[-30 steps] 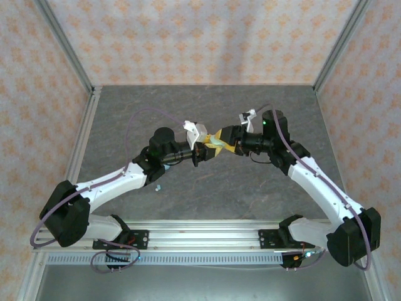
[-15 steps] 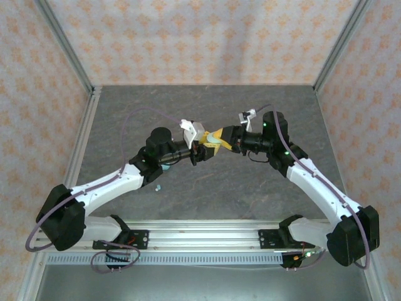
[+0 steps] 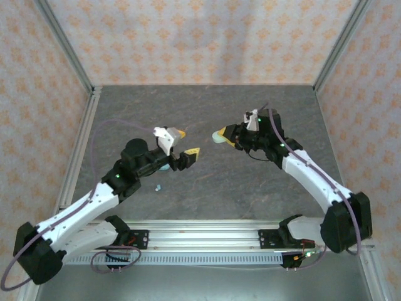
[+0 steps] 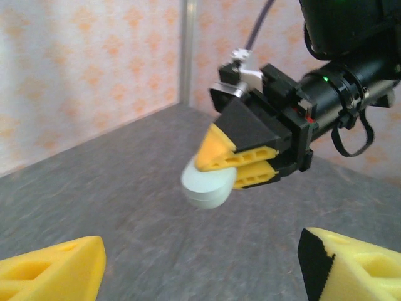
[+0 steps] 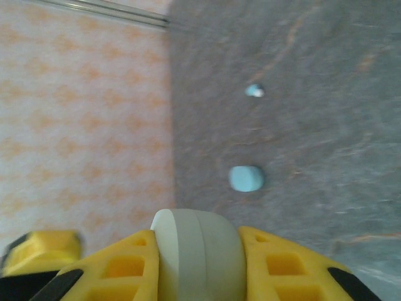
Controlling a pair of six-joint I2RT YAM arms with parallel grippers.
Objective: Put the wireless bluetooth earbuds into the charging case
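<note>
The left gripper point(image 3: 185, 143) was seen with its yellow fingers spread apart above the grey table point(image 3: 207, 182). To its right, well apart, a pale mint case point(image 3: 217, 136) was clamped in the right gripper point(image 3: 224, 138). A tiny light blue earbud point(image 3: 157, 187) was seen on the table, nearer and to the left.

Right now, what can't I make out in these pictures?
- Pale case in the right hand: contents hidden by its shell, both wrist views.
- Light blue case: mostly under the left arm, top view.
- Loose earbud: tiny in the top view, blurred in the right wrist view.
- Left hand: fingers cut off by the bottom edge, left wrist view.
</note>
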